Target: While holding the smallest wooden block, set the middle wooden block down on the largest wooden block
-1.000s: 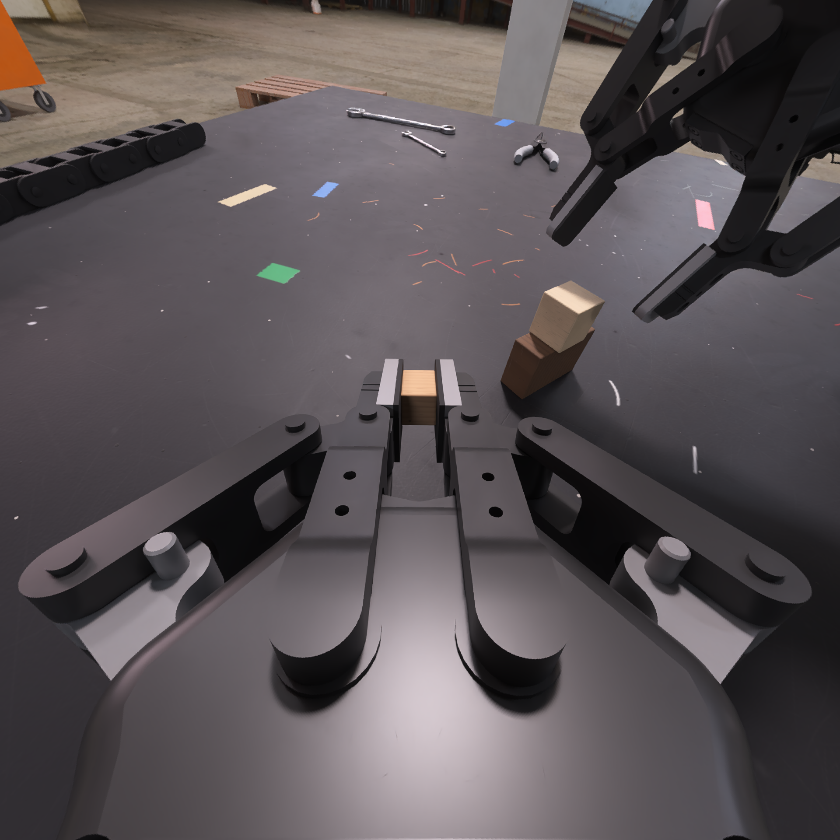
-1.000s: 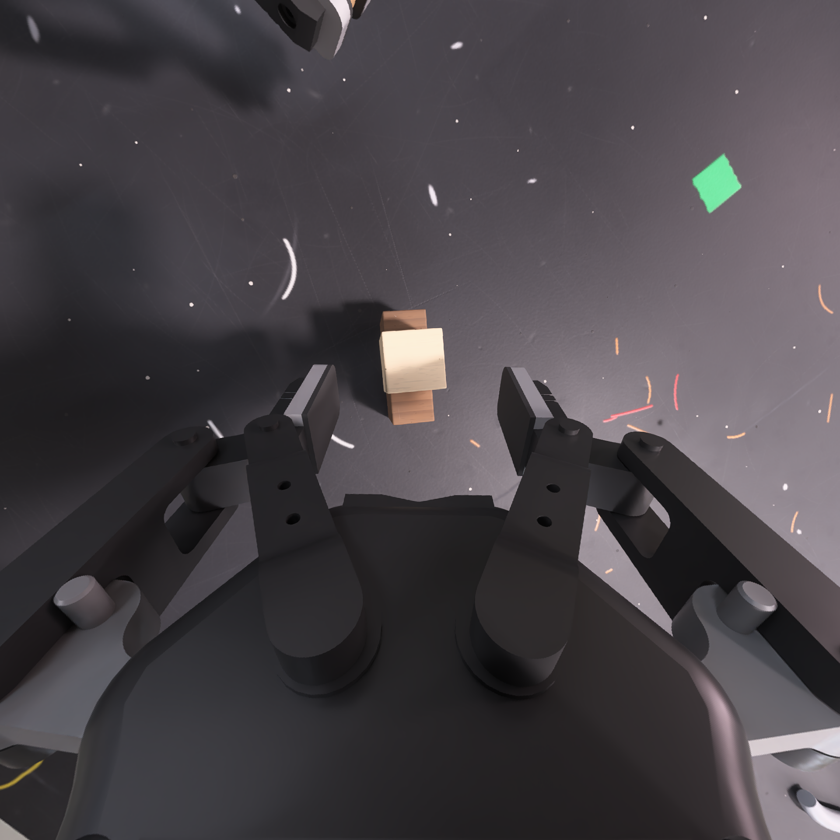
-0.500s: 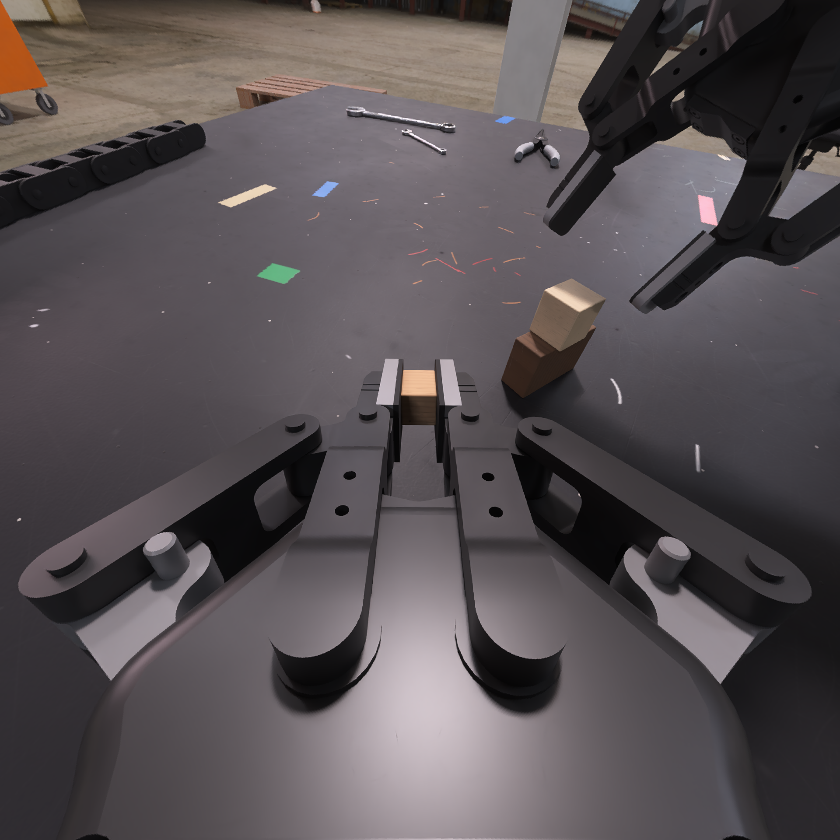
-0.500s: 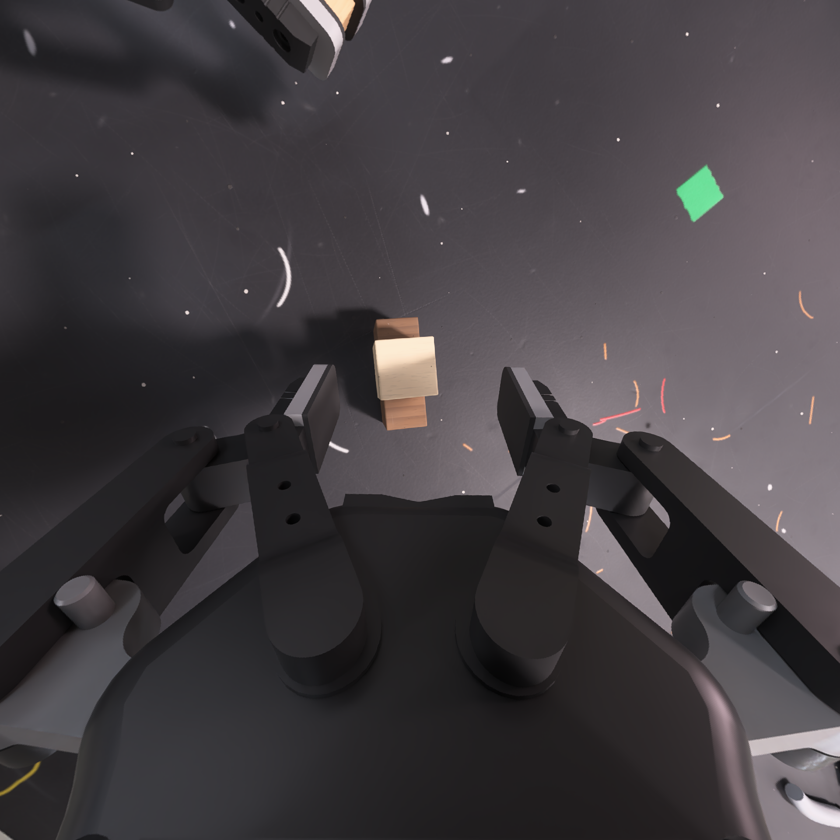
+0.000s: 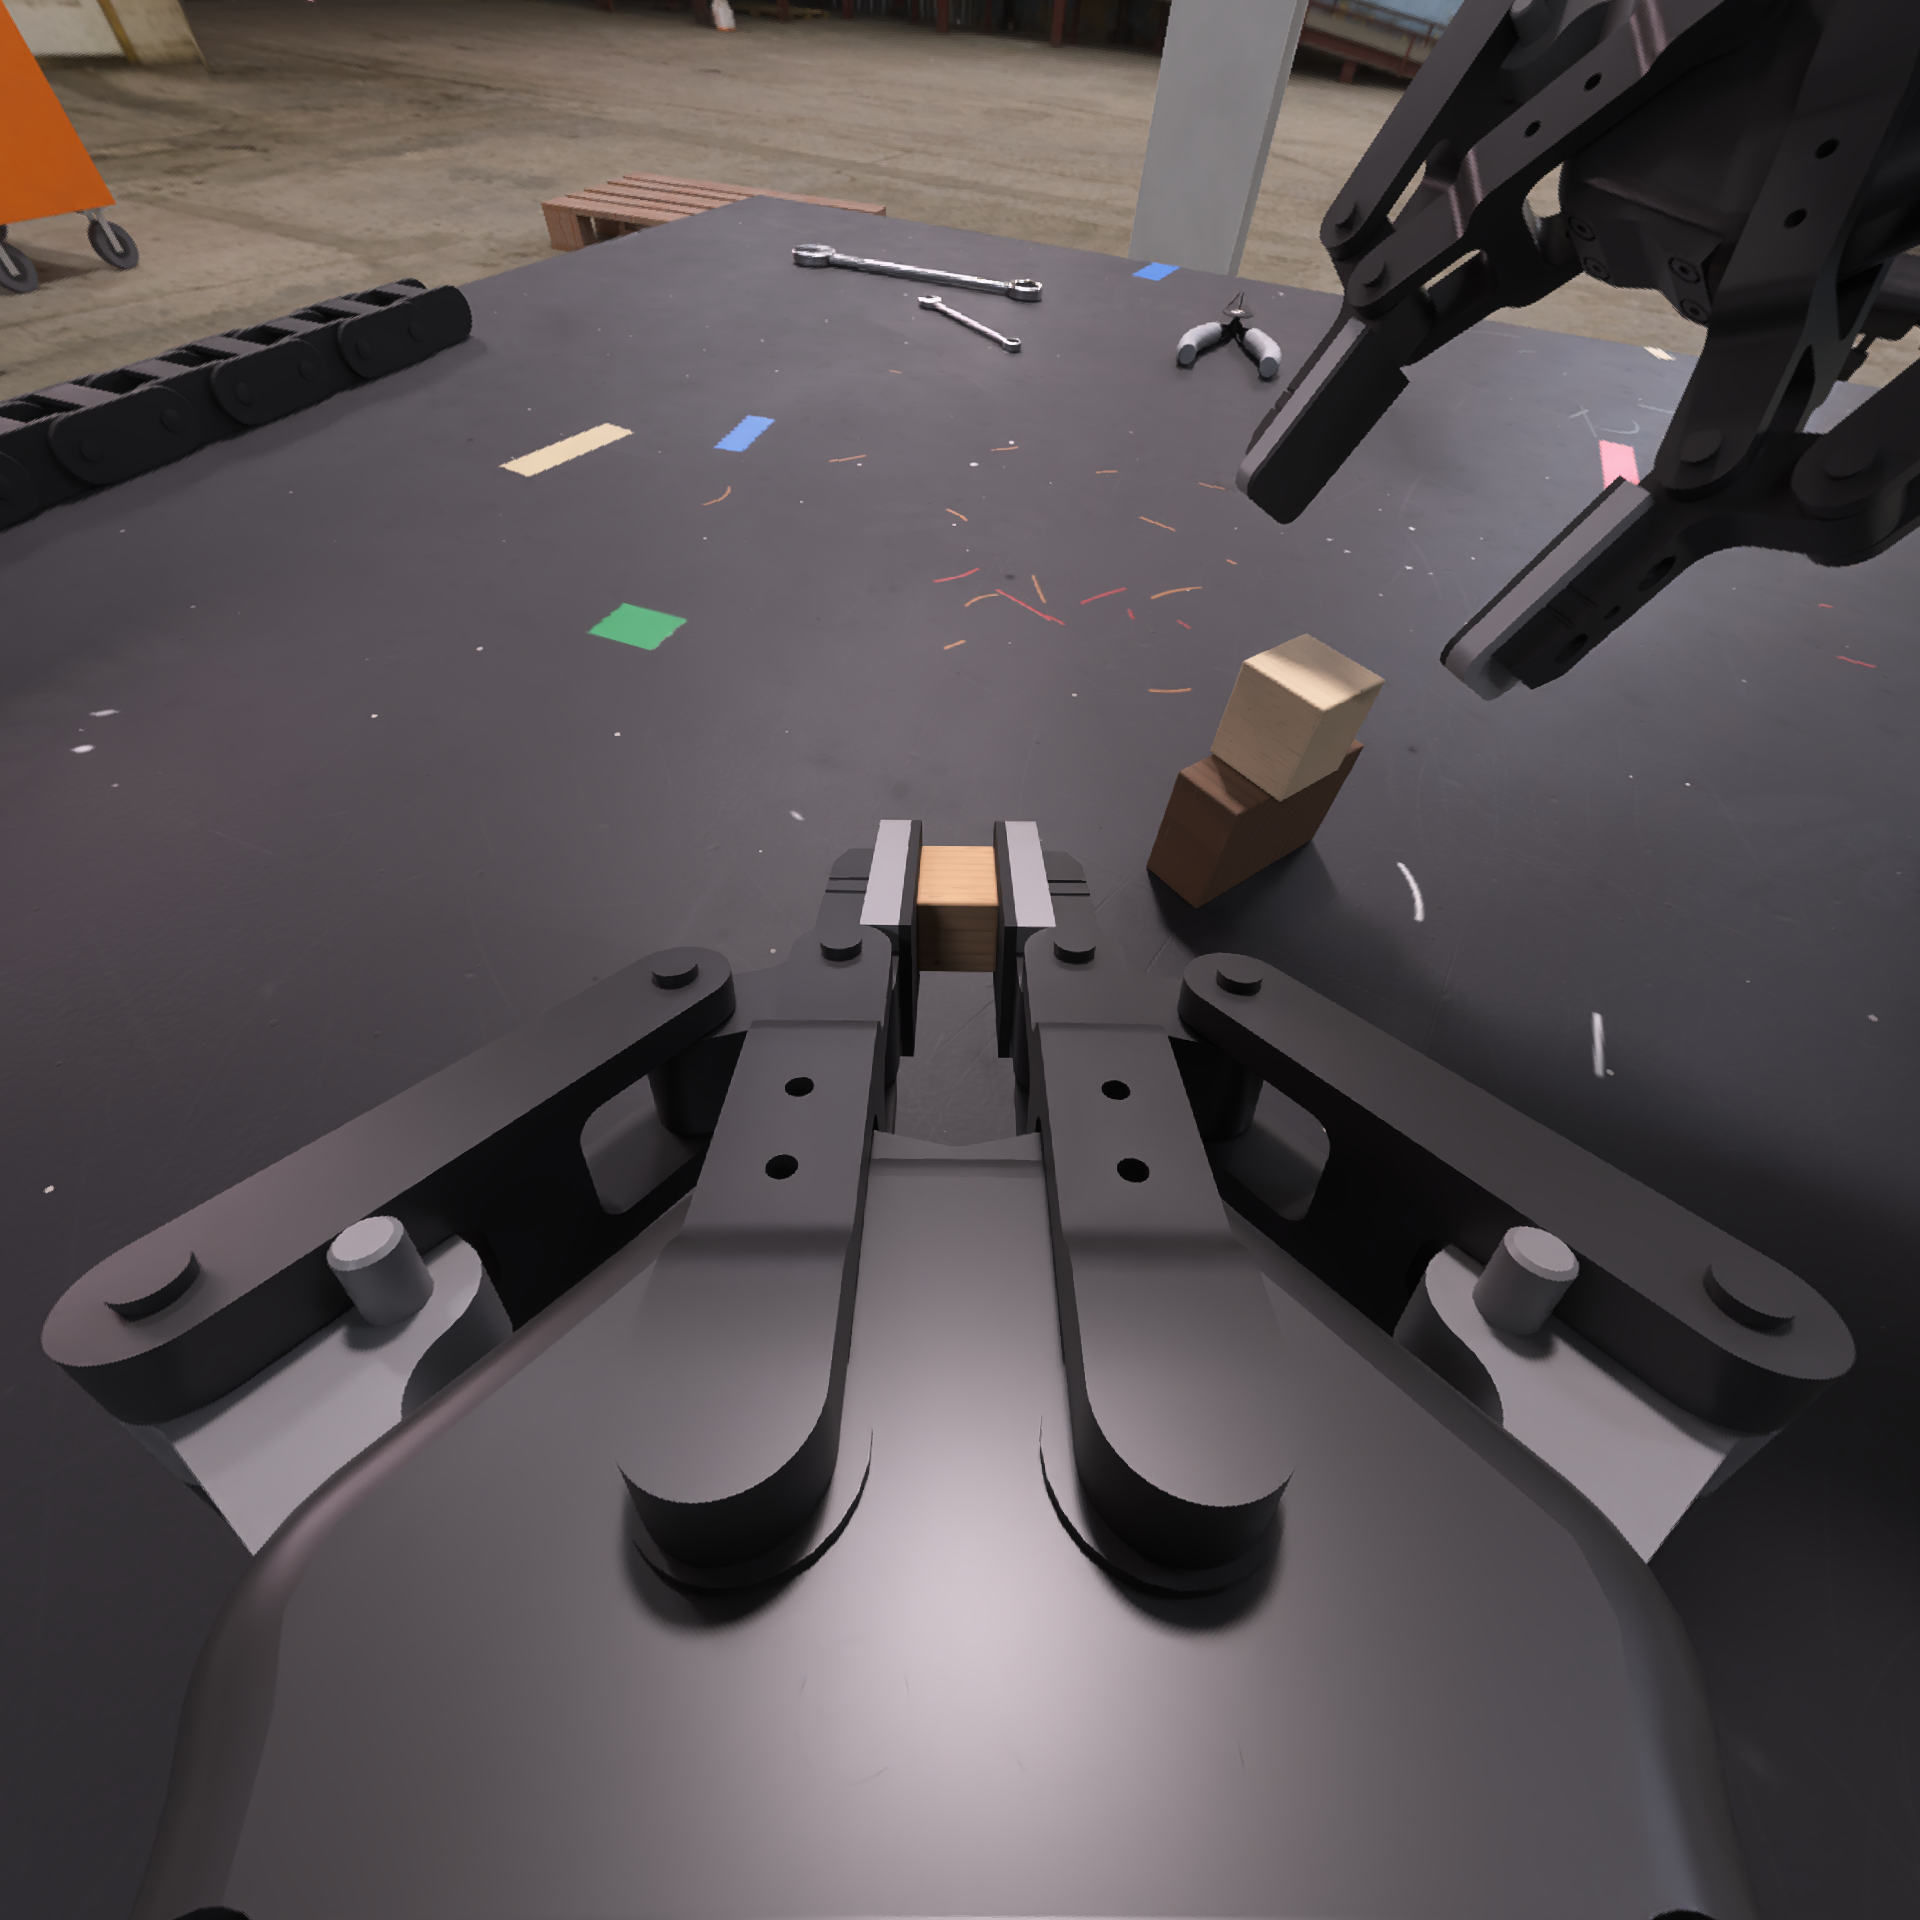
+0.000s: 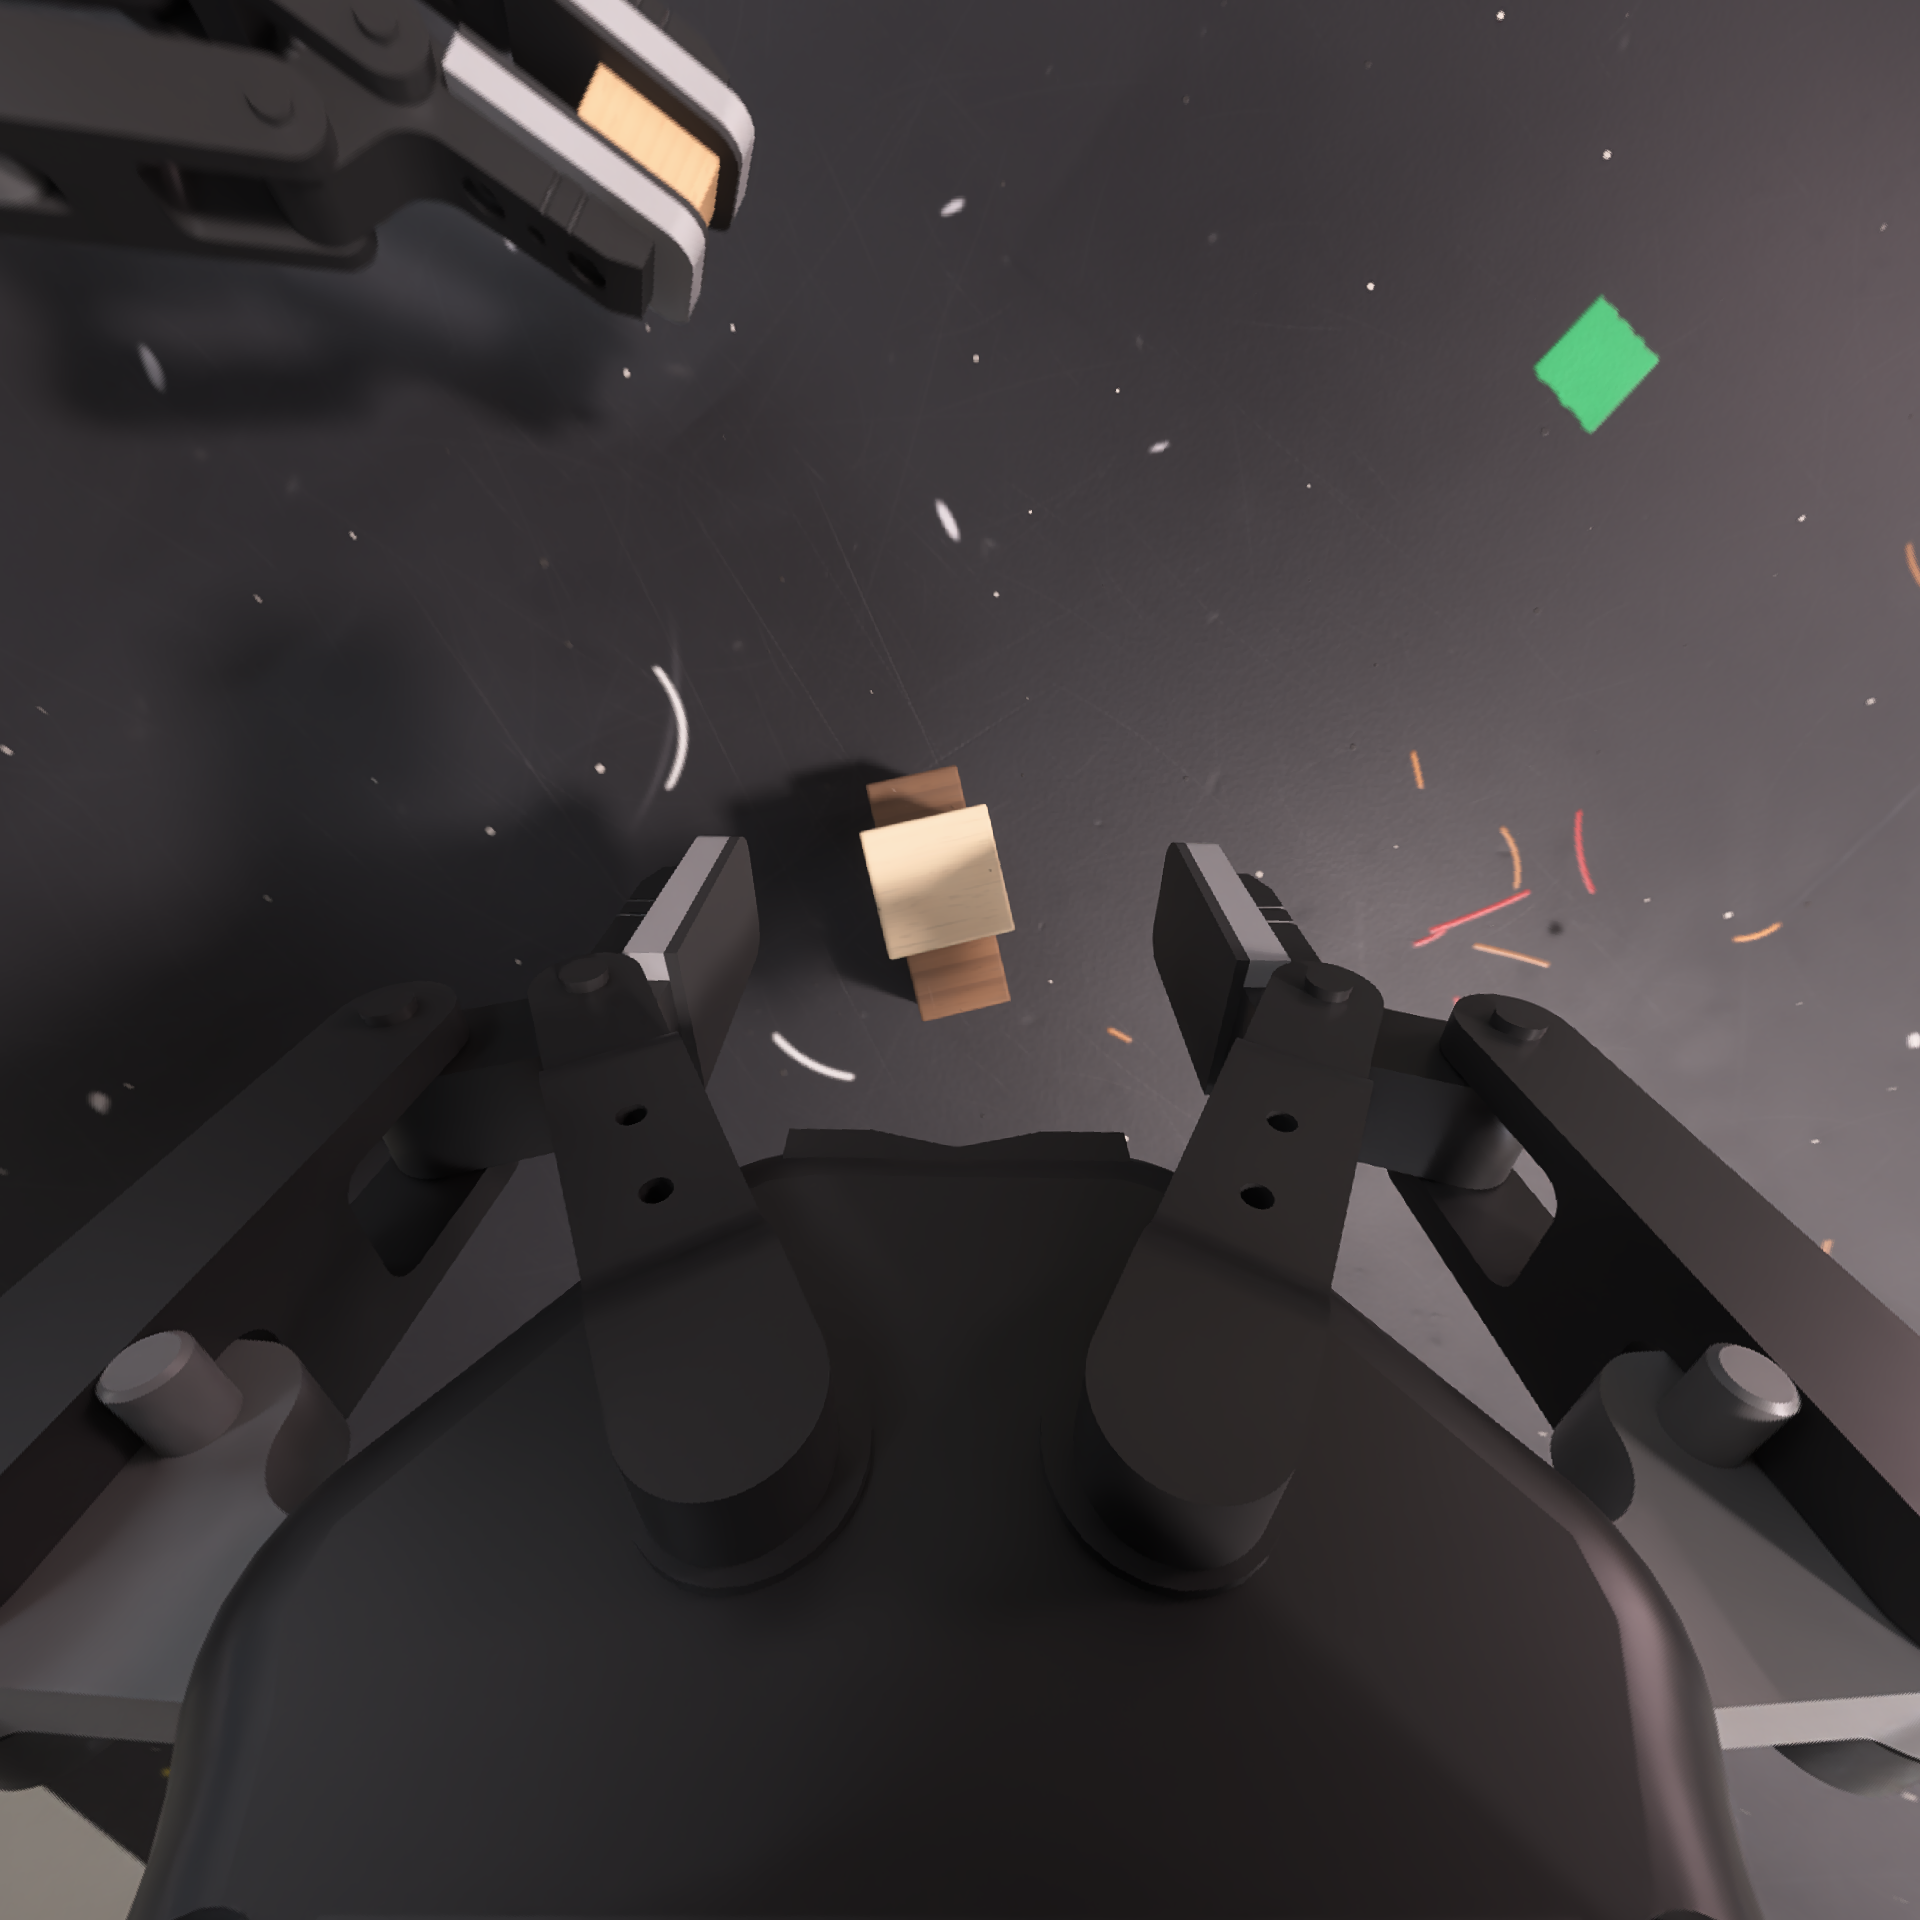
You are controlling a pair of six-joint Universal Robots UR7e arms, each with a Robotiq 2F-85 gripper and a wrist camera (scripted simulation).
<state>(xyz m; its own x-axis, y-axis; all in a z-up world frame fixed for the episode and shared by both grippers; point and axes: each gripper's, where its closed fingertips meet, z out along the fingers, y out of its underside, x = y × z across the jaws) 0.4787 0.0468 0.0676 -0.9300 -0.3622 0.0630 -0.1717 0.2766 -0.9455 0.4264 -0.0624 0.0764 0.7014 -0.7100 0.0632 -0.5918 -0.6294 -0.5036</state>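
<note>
My left gripper is shut on the smallest wooden block, a tan cube held above the dark table; it also shows in the right wrist view. The pale middle block rests on the dark brown largest block, just right of my left gripper. In the right wrist view the pale block sits across the brown block. My right gripper is open and empty, high above the stack, and shows at the upper right of the left wrist view.
Two wrenches, pliers and a black cable chain lie at the far side of the table. Coloured patches, among them a green one, and thin shavings mark the surface. A pallet and pillar stand beyond.
My right gripper has risen up and away from the stack, still open. The left gripper keeps its hold on the small block and has not moved. The stack stays in place.
</note>
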